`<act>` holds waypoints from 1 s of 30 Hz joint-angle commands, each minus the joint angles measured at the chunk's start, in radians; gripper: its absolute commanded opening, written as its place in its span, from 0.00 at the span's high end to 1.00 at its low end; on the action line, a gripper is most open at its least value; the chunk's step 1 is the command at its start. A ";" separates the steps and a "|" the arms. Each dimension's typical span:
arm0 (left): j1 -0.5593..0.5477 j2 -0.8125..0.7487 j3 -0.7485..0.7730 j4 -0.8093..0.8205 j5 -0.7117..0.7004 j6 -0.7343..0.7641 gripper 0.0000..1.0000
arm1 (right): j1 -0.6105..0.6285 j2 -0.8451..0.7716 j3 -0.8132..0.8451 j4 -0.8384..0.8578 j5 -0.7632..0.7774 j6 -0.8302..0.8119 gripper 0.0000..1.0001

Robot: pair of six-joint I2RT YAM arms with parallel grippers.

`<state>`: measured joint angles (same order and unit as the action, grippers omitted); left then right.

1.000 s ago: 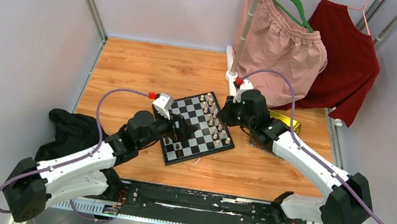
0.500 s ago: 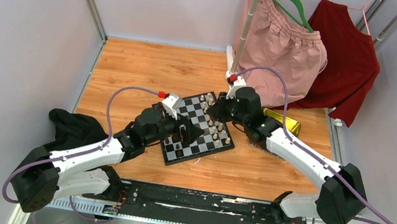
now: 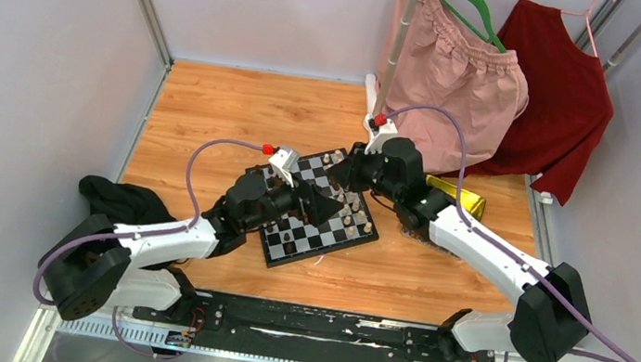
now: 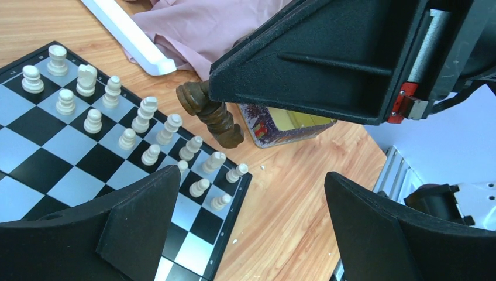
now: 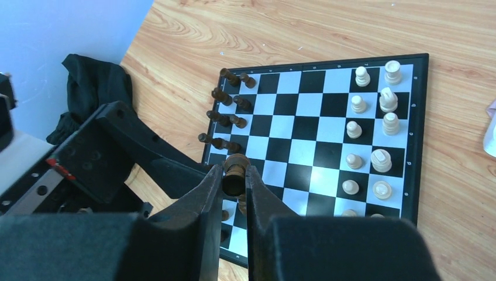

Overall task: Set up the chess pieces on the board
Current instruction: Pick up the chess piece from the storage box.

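Observation:
The board [image 5: 316,146] lies on the wooden table. Several dark chess pieces [image 5: 225,114] stand along its left edge in the right wrist view, and cream pieces [image 5: 374,123] fill the opposite two rows. My right gripper [image 5: 234,182] is shut on one dark brown piece [image 5: 235,167], held above the board's back squares. From the left wrist view that piece [image 4: 212,114] hangs tilted from the right gripper's black fingers [image 4: 263,76]. My left gripper [image 4: 251,216] is open wide over the board's middle, with nothing between its fingers, just below the held piece.
A gold tray [image 3: 455,197] sits right of the board beside the right arm. Pink [image 3: 457,77] and red [image 3: 557,100] garments hang at the back right by a white pole [image 3: 398,41]. A black cloth [image 3: 118,201] lies at the left edge.
The left arm has reached rightward across the board, bringing its open gripper under the right gripper. The right gripper has shifted left over the board with its piece.

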<state>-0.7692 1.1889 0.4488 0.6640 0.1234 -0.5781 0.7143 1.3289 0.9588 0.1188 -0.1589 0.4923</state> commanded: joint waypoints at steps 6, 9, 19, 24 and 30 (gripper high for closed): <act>-0.005 0.062 -0.036 0.204 -0.053 -0.069 0.00 | 0.019 0.015 0.000 0.073 -0.039 0.049 1.00; -0.007 0.070 -0.046 0.229 -0.080 -0.079 0.01 | 0.022 0.015 -0.003 0.077 -0.043 0.054 1.00; -0.007 0.123 -0.069 0.339 -0.121 -0.105 0.11 | 0.026 0.012 -0.013 0.088 -0.050 0.066 1.00; -0.007 0.144 -0.073 0.382 -0.122 -0.118 0.18 | 0.025 0.015 -0.015 0.088 -0.048 0.067 1.00; -0.007 0.163 -0.082 0.431 -0.122 -0.131 0.30 | 0.025 0.024 -0.017 0.094 -0.049 0.070 1.00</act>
<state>-0.7700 1.3392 0.3843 1.0050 0.0162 -0.7002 0.7250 1.3422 0.9543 0.1734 -0.1955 0.5529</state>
